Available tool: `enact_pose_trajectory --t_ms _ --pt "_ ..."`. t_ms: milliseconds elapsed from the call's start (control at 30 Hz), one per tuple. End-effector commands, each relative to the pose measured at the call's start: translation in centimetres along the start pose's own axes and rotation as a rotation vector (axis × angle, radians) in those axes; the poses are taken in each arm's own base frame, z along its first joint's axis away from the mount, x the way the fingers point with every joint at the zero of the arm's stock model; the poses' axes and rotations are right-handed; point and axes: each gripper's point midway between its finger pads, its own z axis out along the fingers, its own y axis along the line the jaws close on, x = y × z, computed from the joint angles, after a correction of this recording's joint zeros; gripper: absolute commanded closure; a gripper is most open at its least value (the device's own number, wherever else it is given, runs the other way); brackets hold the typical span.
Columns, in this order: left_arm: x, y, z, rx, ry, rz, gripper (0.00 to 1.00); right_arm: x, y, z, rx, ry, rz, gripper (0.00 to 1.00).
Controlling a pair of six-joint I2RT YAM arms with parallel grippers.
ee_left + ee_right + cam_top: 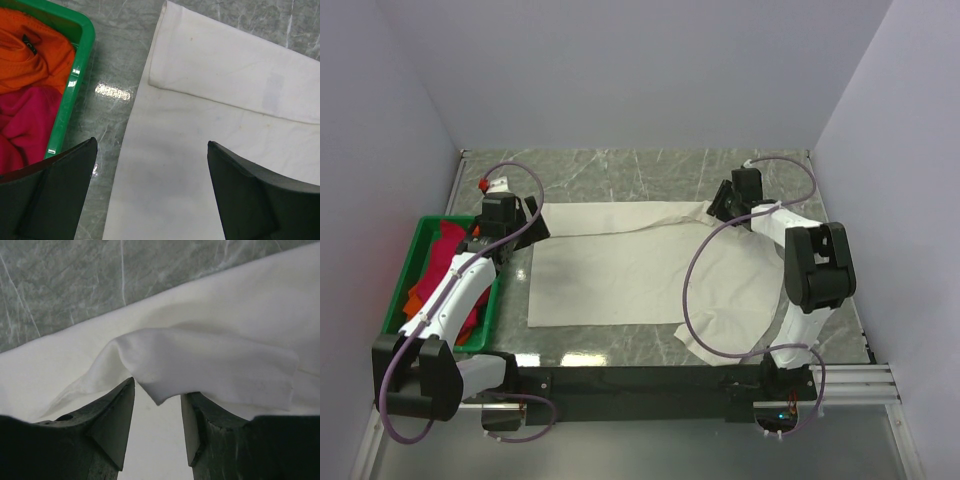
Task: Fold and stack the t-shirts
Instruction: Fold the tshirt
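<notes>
Folding cream t-shirt, centre frame | left gripper wide apart, empty | right gripper parted, fabric slack | next I pinch lower edge.

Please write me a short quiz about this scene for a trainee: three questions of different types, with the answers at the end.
1. True or false: the cream t-shirt lies inside the green crate.
2. The left gripper hangs open above the table. What lies across the right gripper's fingertips? A) a fold of the cream t-shirt B) a pink sleeve C) nothing
3. Fill in: beside the orange shirt in the crate lies a ___ shirt.
Key: 1 false; 2 A; 3 pink, the pink shirt.
</notes>
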Motion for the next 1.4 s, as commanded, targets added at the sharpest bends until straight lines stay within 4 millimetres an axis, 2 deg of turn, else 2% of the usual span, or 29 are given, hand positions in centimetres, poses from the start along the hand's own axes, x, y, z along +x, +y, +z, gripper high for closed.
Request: enact_pose_trajectory --t_ms 0,233,333,367,467,533,567,633,767,900,1200,1367 --pt "-0.2 -0.3 0.1 0.017 -0.010 0.015 0.03 -2.7 1.5 0.8 -0.050 -0.066 -0.004 0.51" --pt "-0.1 -0.2 0.2 0.012 -0.006 0.014 0.04 -2.2 1.3 1.8 -0.054 -0.039 -0.002 0.52" --pt "-0.2 -0.2 0.2 0.012 -0.007 0.016 0.03 -1.9 1.5 1.7 -0.068 -0.028 -0.002 0.63" --pt "-0.1 -0.2 0.2 0.012 -0.006 0.016 0.04 -2.1 1.7 1.3 -0.073 -0.034 -0.001 0.70" --pt "-0.1 -0.2 0.2 0.014 -0.005 0.016 0.04 -2.1 2.1 0.5 -0.092 -0.038 0.002 0.84" --pt "-0.2 -0.3 0.2 0.017 -0.007 0.014 0.04 -2.0 2.1 -0.1 -0.093 -0.034 0.009 0.89" --pt "-0.1 -0.3 0.2 0.018 -0.005 0.014 0.03 -2.3 2.4 -0.8 -0.104 -0.045 0.010 0.95" --pt "-0.3 -0.4 0.0 0.021 -0.012 0.013 0.04 -1.9 2.0 -1.4 -0.091 -0.034 0.026 0.99" --pt "-0.3 -0.4 -0.1 0.025 -0.013 0.011 0.03 -1.8 2.4 -3.3 -0.099 -0.028 0.053 1.00" --pt "-0.4 -0.5 -0.2 0.027 -0.016 0.012 0.04 -0.8 2.7 -4.7 -0.108 0.019 0.117 1.00" --pt "-0.1 -0.6 0.0 0.035 0.001 0.014 0.04 3.2 3.3 -6.8 -0.135 0.196 0.229 1.00" --pt "0.1 -0.6 0.1 0.037 0.008 0.017 0.04 6.2 3.6 -7.0 -0.141 0.290 0.213 0.93"
